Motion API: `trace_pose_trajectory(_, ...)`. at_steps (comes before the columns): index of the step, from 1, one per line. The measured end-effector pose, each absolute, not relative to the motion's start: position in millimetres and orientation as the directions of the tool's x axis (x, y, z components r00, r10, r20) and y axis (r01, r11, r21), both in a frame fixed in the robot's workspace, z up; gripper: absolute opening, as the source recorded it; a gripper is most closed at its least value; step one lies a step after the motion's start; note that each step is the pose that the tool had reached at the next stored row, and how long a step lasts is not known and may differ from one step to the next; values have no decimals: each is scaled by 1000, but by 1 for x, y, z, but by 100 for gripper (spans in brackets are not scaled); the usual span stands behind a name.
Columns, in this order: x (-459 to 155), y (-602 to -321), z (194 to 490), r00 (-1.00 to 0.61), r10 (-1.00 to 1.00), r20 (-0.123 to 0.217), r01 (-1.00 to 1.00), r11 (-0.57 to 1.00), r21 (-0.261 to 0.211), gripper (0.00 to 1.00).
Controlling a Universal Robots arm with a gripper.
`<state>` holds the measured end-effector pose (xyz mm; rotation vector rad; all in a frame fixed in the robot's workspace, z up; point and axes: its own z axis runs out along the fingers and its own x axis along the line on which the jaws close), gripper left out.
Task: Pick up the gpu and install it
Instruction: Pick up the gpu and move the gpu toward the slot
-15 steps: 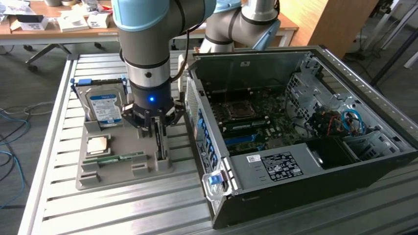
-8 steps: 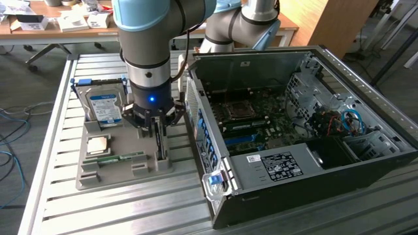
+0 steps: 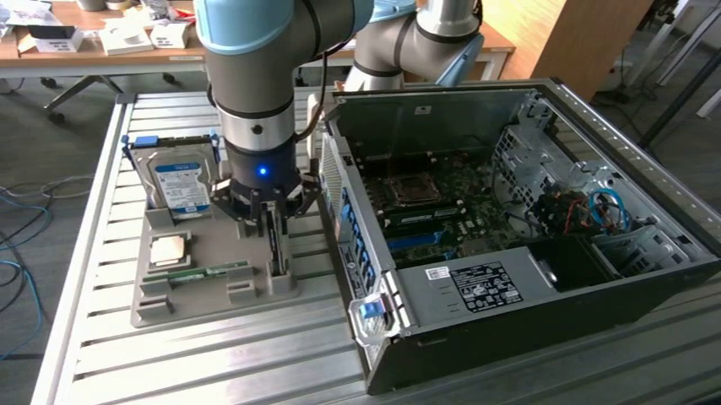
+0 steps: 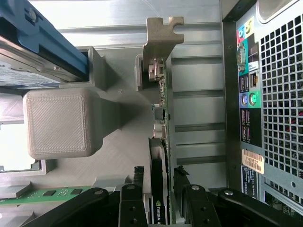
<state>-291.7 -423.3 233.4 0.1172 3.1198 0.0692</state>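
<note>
The gpu [image 3: 276, 246] stands on edge in a slot of the grey holder [image 3: 203, 299] on the metal table. In the wrist view the gpu [image 4: 161, 137] runs away from me as a thin card with a metal bracket at its far end. My gripper [image 3: 273, 221] is lowered straight over it. The black fingers [image 4: 137, 189] straddle the card's near end, one on each side, with a narrow dark gap to each face. My gripper [image 4: 159, 179] is part shut and the card still rests in its slot.
The open computer case [image 3: 507, 228] lies at the exterior view's right of the holder, motherboard [image 3: 423, 211] exposed; its rear port panel [image 4: 251, 94] is close beside the card. A silver hard drive [image 3: 181, 186], a processor [image 3: 169, 247] and a green memory stick [image 3: 208, 272] sit in the holder.
</note>
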Motion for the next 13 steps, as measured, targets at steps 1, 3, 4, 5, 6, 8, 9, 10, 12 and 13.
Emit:
trace_pose_trajectory(1,-292,-423,233,-997,75,-17,74,996,45,39)
trace_pose_trajectory(3,-292,-423,233,-997,75,-17,74,996,45,39)
trace_pose_trajectory(4,-292,-423,233,-997,75,-17,75,996,45,39)
trace_pose_trajectory(5,-292,-423,233,-997,75,-17,75,996,45,39)
trace_pose_trajectory(6,-292,-423,233,-997,75,-17,75,996,45,39)
trace_pose_trajectory(8,-292,-423,233,-997,75,-17,75,996,45,39)
trace_pose_trajectory(9,-292,-423,233,-997,75,-17,75,996,45,39)
trace_pose_trajectory(10,-292,-423,233,-997,75,-17,75,996,45,37)
trace_pose_trajectory(12,-292,-423,233,-997,75,-17,74,996,45,31)
trace_pose_trajectory(13,-292,-423,233,-997,75,-17,74,996,45,26)
